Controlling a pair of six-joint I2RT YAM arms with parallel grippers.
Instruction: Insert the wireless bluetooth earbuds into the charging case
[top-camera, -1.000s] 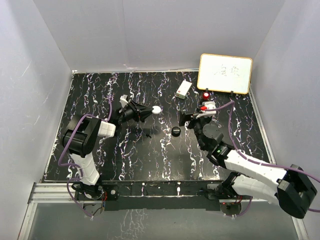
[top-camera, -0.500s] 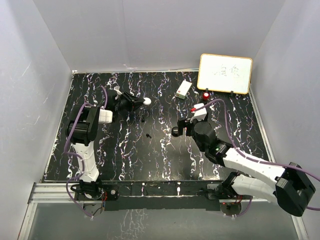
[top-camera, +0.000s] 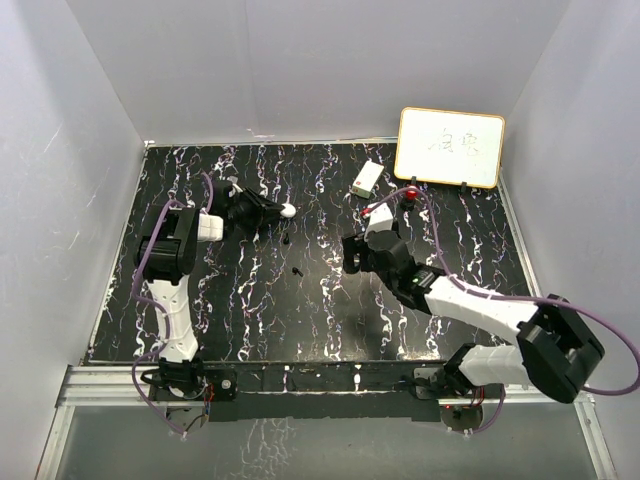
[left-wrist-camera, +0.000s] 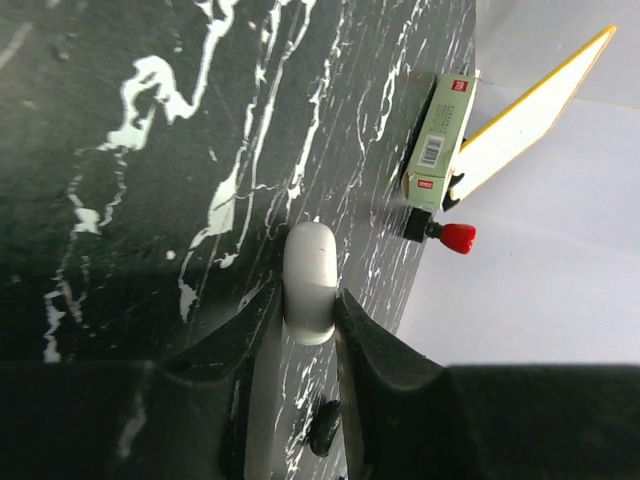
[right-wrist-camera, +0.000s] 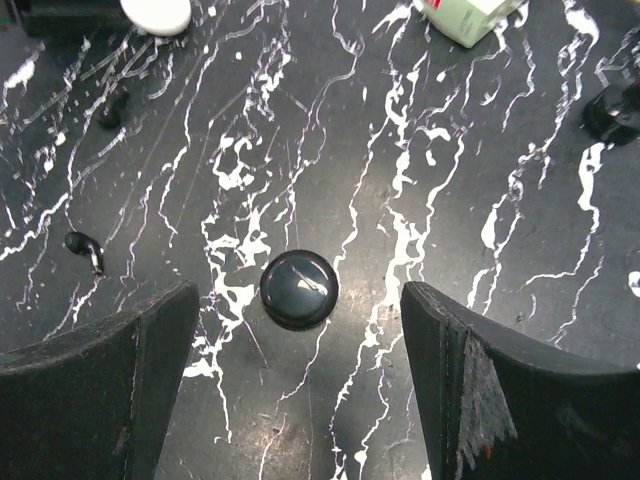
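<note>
The marbled black surface (top-camera: 250, 300) carries everything. A whiteboard (top-camera: 450, 147) stands far beyond the right pincer (right-wrist-camera: 300, 310), with a pale box (right-wrist-camera: 465, 15) lying ahead of that pincer and to its right. Its jaws are spread wide and hold nothing. The black puck (right-wrist-camera: 299, 289), lid down, sits on the surface squarely between them, touching neither finger. The left pincer (left-wrist-camera: 305, 318) is closed narrowly on the white puck (left-wrist-camera: 310, 265), gripping it edge-on by its two flat faces, with the rim poking out past the fingertips. One black earbud (right-wrist-camera: 85, 248) lies just outside the right pincer's left finger, and a second black earbud (right-wrist-camera: 112, 108) sits farther ahead on that side, nearer the left pincer. No white ones can be made out. Both pucks look hard, glossy and light, so they would probably slip under a loose grip. Opposite sides of the rim seem the safest hold for the black one. The earbuds look featherlight, rigid and rounded, likely to roll or squirt out of a pinch. They are best taken across the stubby body, with the stem left free to drop into its socket.
</note>
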